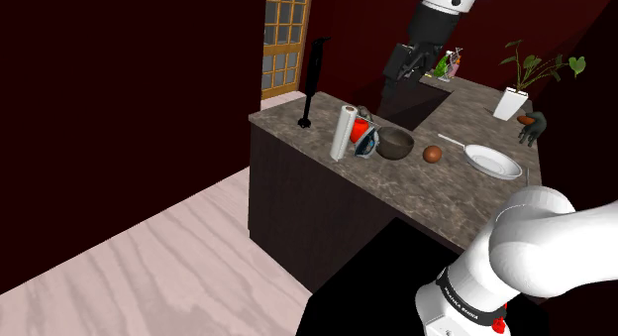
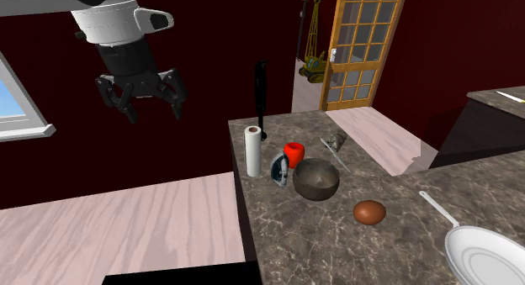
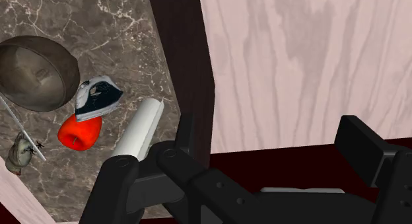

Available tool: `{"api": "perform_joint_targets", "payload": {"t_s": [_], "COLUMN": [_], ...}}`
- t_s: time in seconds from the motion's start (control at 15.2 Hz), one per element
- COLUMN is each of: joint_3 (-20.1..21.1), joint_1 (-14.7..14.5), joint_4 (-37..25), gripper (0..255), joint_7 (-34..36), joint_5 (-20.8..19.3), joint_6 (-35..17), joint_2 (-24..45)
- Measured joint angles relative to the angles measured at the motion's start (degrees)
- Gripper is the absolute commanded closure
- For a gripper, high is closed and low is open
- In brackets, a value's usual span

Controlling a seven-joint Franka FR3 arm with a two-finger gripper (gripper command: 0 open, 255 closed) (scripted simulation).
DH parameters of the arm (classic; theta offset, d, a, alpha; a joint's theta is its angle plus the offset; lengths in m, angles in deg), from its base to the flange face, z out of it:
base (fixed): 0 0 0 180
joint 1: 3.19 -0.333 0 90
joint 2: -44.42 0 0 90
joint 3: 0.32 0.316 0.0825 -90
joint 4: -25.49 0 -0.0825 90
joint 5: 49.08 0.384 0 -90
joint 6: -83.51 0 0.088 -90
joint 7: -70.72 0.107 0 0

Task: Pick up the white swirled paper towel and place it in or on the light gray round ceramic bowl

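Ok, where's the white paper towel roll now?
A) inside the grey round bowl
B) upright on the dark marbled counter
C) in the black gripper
B: the white paper towel roll stands upright on the dark marbled counter, apart from the grey round bowl; the black gripper is open.

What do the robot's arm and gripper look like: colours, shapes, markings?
The arm has smooth, rounded white links with dark joints; one dark band carries small white lettering and a red mark. The gripper is all black, with two blocky fingers.

Arm [image 1: 555, 235] raised, hand [image 2: 154, 109] empty, fingers [image 2: 175, 102] spread.
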Motion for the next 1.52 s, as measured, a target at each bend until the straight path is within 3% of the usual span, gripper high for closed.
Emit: {"api": "perform_joint_targets", "payload": {"t_s": [0.26,0.79,1.52], "joint_3": [-1.4,-6.7,-12.9], "joint_1": [0.7,3.0,5.6], "joint_4": [-0.1,-2.0,-12.3], "gripper": [0,0,0], "joint_7": [-1.1,-5.1,-11.4], "joint_5": [-0.8,-2.9,-1.6], "joint_6": [-2.7,-12.7,-22.2], "joint_2": [3.1,16.0,37.3]}}
